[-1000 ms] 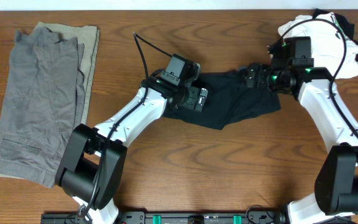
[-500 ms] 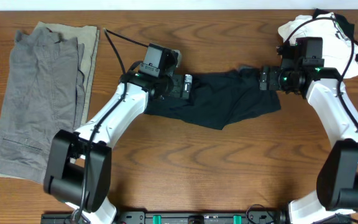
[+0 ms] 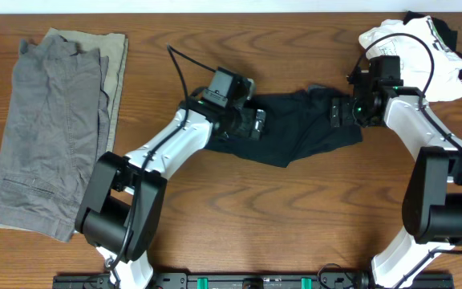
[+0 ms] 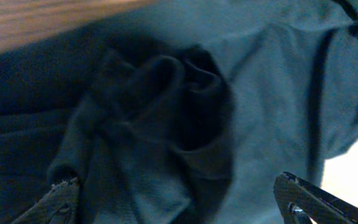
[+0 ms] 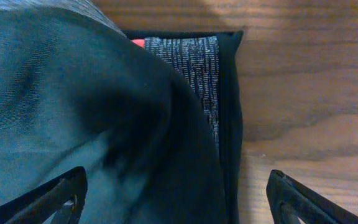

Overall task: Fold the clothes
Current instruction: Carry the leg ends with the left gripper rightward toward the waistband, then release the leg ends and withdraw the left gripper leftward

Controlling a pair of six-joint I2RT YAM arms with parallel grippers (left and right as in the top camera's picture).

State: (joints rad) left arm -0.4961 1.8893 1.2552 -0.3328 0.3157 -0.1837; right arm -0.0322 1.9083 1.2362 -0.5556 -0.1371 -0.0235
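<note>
My left gripper point(image 3: 257, 124) has slid back over the bunched leggings point(image 3: 303, 132), wide open and empty like my right gripper point(image 3: 337, 111) at the waistband point(image 5: 182, 56), so I'd say neither has a hold yet for the fold.

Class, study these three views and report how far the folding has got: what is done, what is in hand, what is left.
Done, apparently: the grey garment lies flat at far left. In hand: the black leggings sit bunched in the middle, waistband showing; the left gripper and right gripper are open over them, gripping nothing. Left: folding the leggings, then the white pile at upper right.
</note>
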